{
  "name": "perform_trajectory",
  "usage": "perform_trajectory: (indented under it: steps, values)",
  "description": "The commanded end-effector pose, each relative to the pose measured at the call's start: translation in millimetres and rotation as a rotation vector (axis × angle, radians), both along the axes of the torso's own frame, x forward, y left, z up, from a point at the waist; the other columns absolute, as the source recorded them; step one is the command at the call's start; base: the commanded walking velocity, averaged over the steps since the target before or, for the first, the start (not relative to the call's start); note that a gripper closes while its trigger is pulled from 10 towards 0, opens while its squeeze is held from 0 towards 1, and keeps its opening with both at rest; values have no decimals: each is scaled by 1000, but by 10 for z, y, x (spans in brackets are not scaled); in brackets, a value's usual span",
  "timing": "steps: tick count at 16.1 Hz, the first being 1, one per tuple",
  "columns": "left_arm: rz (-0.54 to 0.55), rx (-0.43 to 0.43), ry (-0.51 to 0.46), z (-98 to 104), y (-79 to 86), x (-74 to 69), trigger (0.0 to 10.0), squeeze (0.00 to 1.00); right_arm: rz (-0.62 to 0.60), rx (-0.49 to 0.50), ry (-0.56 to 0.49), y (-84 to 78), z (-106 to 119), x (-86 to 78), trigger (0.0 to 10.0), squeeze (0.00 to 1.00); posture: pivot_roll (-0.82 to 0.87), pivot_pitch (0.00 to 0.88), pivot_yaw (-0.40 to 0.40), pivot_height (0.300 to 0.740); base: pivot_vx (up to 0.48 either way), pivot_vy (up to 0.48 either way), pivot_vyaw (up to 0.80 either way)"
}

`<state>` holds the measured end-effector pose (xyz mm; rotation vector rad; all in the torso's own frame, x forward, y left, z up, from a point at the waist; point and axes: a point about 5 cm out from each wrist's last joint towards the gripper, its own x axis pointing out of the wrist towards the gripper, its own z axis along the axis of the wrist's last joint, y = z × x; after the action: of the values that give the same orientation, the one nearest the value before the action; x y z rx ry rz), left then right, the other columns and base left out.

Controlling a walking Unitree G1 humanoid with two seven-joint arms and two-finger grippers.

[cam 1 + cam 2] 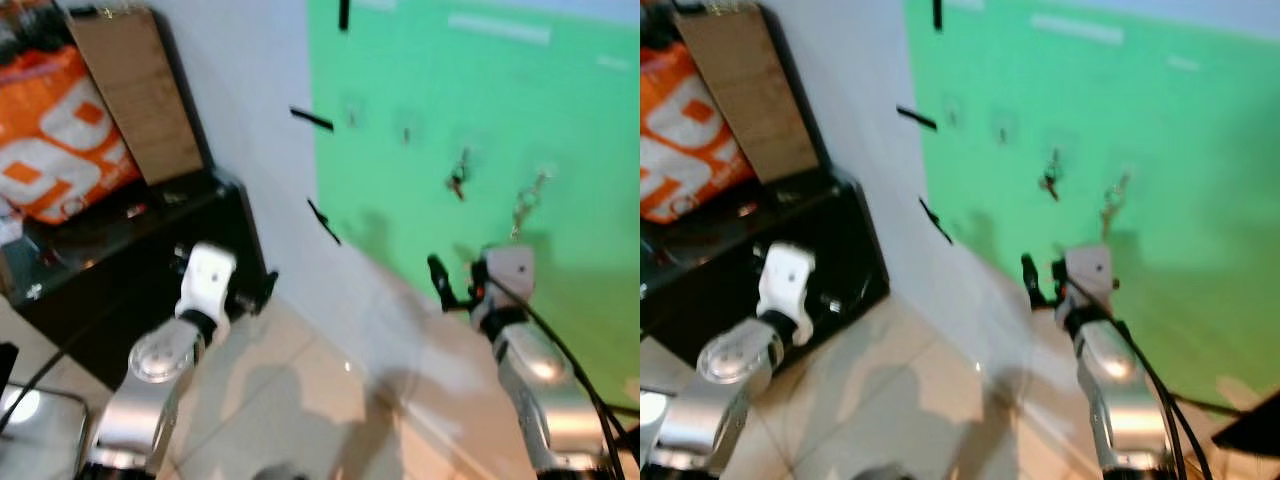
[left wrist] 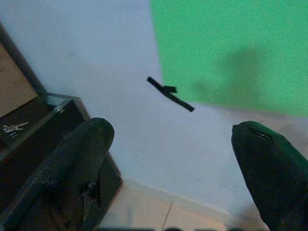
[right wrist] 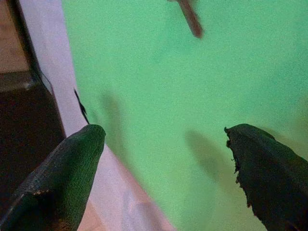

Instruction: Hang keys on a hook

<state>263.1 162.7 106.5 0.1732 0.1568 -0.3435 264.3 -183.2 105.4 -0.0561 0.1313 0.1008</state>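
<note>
Hanging on hooks above the right gripper (image 3: pixel 163 168), keys (image 1: pixel 527 205) look placed; both grippers' fingers spread, empty. Risk: the raised fingers could brush and unhook them.

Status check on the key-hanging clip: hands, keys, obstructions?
Both hands open, holding nothing: left hand faces white wall beside black cabinet, right hand before green panel. Two sets of keys hang on panel. Nothing blocking.

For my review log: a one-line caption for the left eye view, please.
Two key bunches hang on green wall panel; open right gripper below them.
</note>
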Motion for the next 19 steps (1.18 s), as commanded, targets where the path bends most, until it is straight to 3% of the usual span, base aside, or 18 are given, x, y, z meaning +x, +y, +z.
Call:
perform_trajectory:
  steps: [1, 5, 7, 11, 19]
  values:
    - [20, 18, -6, 19, 36, 0, 10000, 0, 22, 32, 4, 52, -10, 4, 10000, 1000, -7, 0, 35, 740, 0, 0, 781]
    - [59, 9, -16, 36, 83, -51, 10000, 0, -5, 83, 39, 85, -21, 48, 10000, 1000, 23, 0, 4, 740, 0, 0, 789]
    - [71, 9, -18, 53, 112, -60, 10000, 0, 63, 81, 37, 178, -23, 42, 10000, 1000, 19, 0, 6, 740, 249, 0, 800]
    - [67, 7, -22, 78, 112, -22, 10000, 0, 47, 78, 38, 166, -15, 43, 10000, 1000, 9, 0, 21, 740, 278, 0, 798]
    - [58, 15, -36, 136, 155, 71, 10000, 0, -7, 100, 26, 171, -12, 52, 10000, 1000, 9, 0, 46, 740, 315, 0, 0]
